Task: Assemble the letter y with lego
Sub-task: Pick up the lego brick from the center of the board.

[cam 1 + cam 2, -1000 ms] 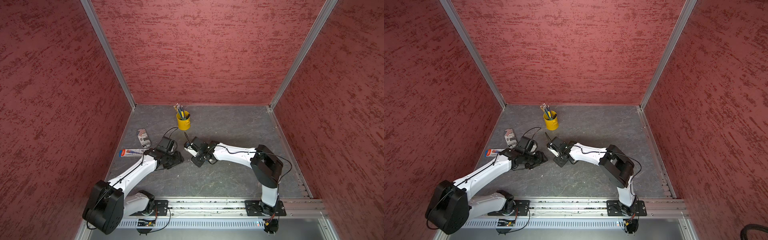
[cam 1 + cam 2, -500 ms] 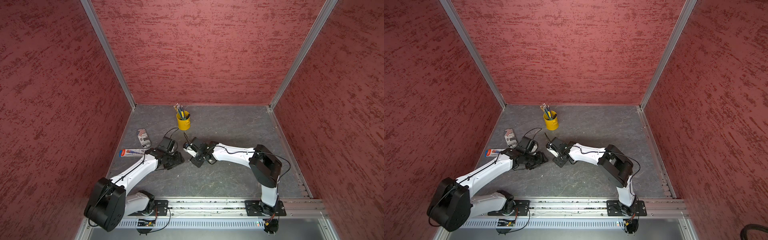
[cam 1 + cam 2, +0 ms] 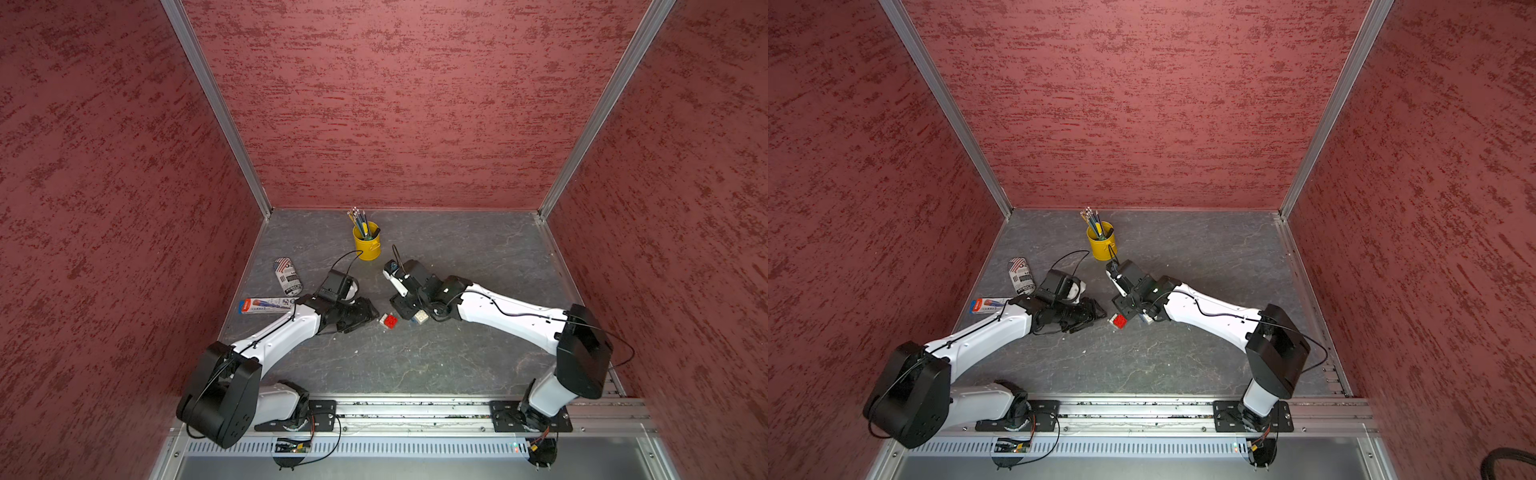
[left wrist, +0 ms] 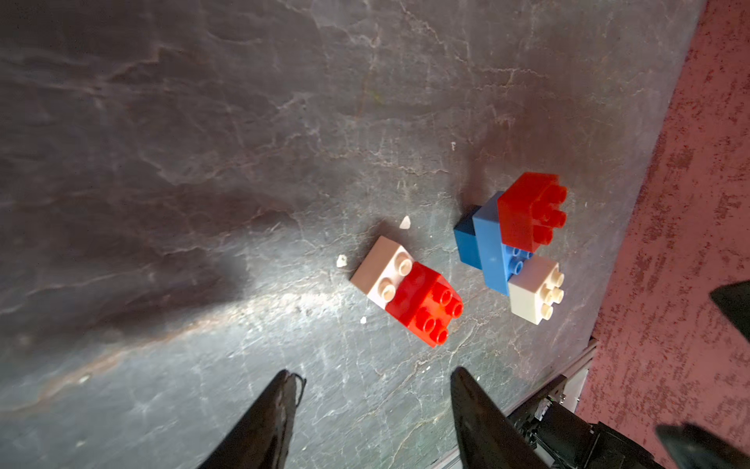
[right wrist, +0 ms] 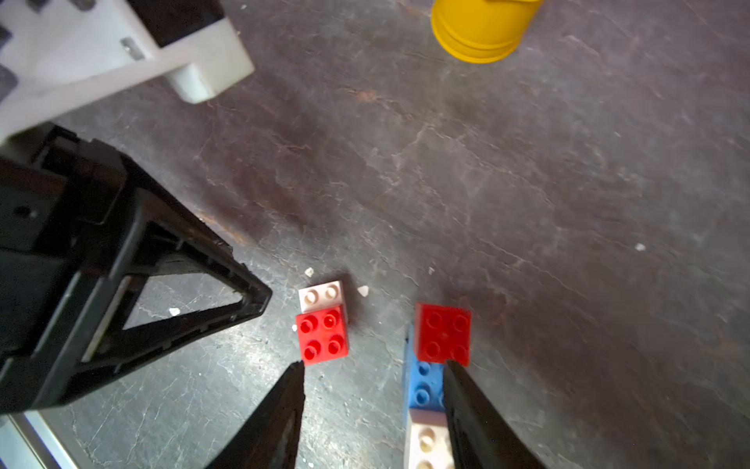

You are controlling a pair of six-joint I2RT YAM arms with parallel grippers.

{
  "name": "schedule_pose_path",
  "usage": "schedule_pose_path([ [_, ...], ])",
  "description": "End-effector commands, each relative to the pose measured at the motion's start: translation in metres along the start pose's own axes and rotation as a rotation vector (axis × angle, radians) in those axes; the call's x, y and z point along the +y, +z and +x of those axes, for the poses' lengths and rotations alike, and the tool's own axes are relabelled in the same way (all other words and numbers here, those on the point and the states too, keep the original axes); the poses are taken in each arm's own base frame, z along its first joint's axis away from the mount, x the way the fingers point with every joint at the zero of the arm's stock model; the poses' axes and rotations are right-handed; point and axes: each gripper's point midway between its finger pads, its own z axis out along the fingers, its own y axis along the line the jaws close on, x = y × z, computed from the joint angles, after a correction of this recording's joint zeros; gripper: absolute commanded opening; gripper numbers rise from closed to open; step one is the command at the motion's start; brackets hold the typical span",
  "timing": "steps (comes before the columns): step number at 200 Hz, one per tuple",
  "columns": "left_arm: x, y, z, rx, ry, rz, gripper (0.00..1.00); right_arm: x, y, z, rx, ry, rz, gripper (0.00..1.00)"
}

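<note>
R gripper (image 5: 373,365) has just let go: jaws apart, empty, both fingers well above the Y cluster (image 4: 493,251), which sits mid-floor, nearer than the cup (image 3: 366,241). The red+white pair (image 4: 410,296) lies loose just left of it, not joined to it. L gripper (image 4: 374,371) is spread too, nothing held.
</note>
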Motion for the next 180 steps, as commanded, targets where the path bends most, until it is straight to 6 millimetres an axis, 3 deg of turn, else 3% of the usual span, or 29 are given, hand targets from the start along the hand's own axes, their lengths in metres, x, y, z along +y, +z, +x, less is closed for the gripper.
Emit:
schedule_pose_path([
  [1,-0.009,0.008,-0.002,0.010,0.008,0.083,0.63,-0.022,0.003,0.013,0.018,0.086,0.071,0.58],
  [73,-0.016,0.027,0.002,0.040,-0.014,0.238,0.62,-0.050,0.004,0.033,0.003,0.226,0.087,0.58],
  [180,0.017,0.044,0.011,0.075,-0.067,0.140,0.60,-0.054,0.015,0.049,0.054,0.234,0.094,0.56],
])
